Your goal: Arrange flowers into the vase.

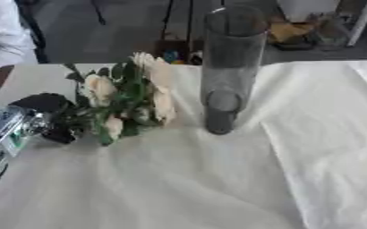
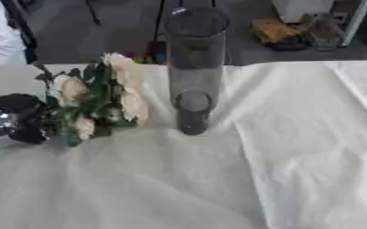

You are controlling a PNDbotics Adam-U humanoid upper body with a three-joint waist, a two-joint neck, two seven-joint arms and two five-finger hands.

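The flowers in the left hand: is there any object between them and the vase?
Nothing visible stands between them. The flowers are held by the left hand just left of the tall clear vase, with only bare white cloth in the gap. The vase's mouth is open, well above the blooms.

The left hand (image 2: pixel 18 120) grips cream flowers (image 2: pixel 100 103) just beside the upright glass vase (image 2: pixel 194 67).

Both head views are looking obliquely forward and down across the cloth-covered table (image 1: pixel 218 179). Both are sharing the tall vase (image 1: pixel 230 67) at upper centre and the flowers (image 1: pixel 128 100); the right eye view is showing them further left.
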